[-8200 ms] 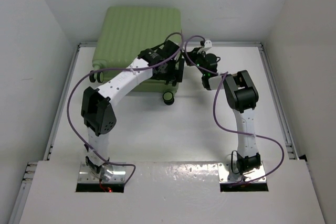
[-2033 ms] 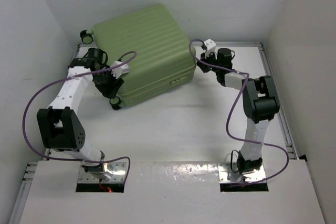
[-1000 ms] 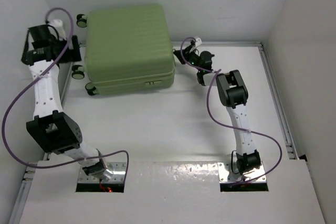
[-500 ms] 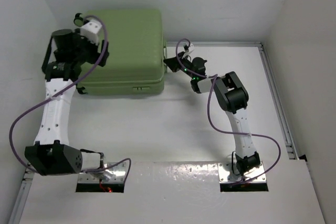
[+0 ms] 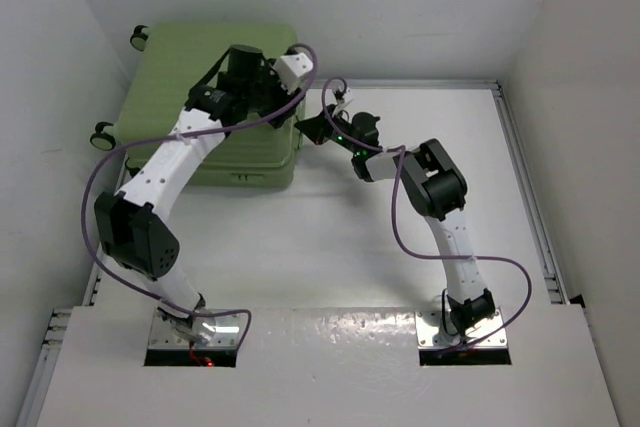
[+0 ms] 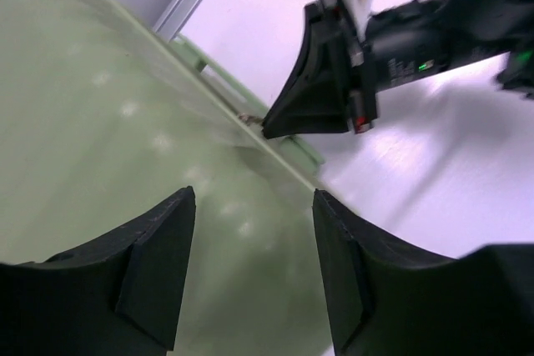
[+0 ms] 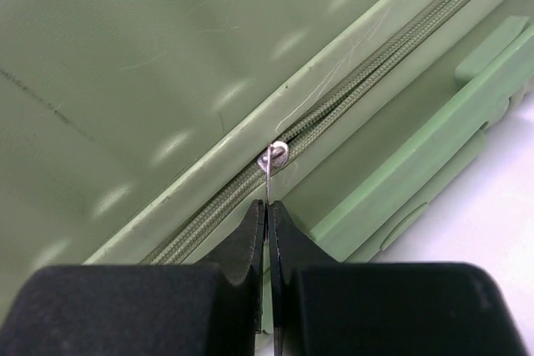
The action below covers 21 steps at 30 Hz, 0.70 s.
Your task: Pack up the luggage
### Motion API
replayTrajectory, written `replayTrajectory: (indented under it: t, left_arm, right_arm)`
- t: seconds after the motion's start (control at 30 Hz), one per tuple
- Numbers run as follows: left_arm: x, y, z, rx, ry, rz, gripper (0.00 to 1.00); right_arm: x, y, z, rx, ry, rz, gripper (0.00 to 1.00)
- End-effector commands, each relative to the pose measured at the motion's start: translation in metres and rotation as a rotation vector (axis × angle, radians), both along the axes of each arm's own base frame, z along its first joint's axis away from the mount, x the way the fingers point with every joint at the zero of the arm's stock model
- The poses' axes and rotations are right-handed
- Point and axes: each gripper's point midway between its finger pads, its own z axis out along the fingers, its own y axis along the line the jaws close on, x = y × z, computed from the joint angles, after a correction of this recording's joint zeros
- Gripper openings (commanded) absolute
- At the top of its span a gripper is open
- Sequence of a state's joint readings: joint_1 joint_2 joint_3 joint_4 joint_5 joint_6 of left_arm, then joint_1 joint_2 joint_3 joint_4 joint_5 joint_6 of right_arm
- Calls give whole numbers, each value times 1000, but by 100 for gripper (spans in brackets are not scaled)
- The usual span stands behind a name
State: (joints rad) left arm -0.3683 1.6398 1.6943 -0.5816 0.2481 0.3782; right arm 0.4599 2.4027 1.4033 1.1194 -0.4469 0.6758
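Luggage (image 5: 180,67) lies flat and zipped at the far left corner of the counter (image 5: 330,237), its ribbed pale-green shell facing up. Two small black wheels (image 5: 137,36) stick out along its left side, over the counter's left edge. The long side with the recessed handle faces the near edge.

The left arm arches up from its base and over the shell, so the left claw (image 5: 258,82) hangs above the right half of the luggage (image 6: 100,147). In the left wrist view this claw (image 6: 250,202) is spread. Its two dark fingers (image 6: 158,264) stand apart with only green shell showing between them. Whether the fingertips touch the shell cannot be told.

The right arm reaches across to the luggage's right side, where the right claw (image 5: 318,129) meets the seam between the two shells. The left wrist view shows that claw (image 6: 288,118) tapering to a point right at the seam. In the right wrist view the right claw (image 7: 267,214) is pressed together, pinching the thin metal tab of the zipper pull (image 7: 272,160). The pull's ring sits on the closed zipper (image 7: 367,68), which runs diagonally across that view. Just beside the zipper, nearer the counter, is a moulded green side handle (image 7: 417,181).
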Motion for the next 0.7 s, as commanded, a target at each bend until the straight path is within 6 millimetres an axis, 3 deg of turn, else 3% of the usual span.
replayTrajectory:
  t: [0.0,0.07,0.13,0.2,0.23,0.27,0.3,0.37,0.53,0.57,0.67]
  left_arm:
    - [13,4,-3,163,-68,52,61]
    - [19,8,-15,222,-57,78,55]
    - [23,22,-29,300,-35,121,51]
    - [23,26,-41,356,-25,144,47]
    - [21,26,-50,392,-13,136,47]
    - [23,31,-56,430,-3,149,46]
    - [23,33,-56,437,-5,159,45]
    - [22,37,-69,466,34,174,41]
    - [26,53,-89,482,95,215,39]
    - [25,55,-90,492,101,221,37]
    - [23,55,-96,485,126,233,36]
  right_arm:
    - [-1,18,76,72,-133,19,0]
    - [19,11,78,51,-151,-52,0]
    - [46,-4,62,0,-131,-140,0]
    - [73,-18,80,-1,-182,-235,0]
    - [86,-24,62,-29,-141,-297,0]
    - [102,-29,73,-36,-192,-339,0]
    - [109,-31,59,-62,-174,-362,0]
    - [133,-41,58,-79,-197,-467,0]
    - [163,-51,49,-102,-205,-612,0]
    - [178,-59,45,-100,-197,-684,0]
    - [189,-58,38,-68,-190,-712,0]
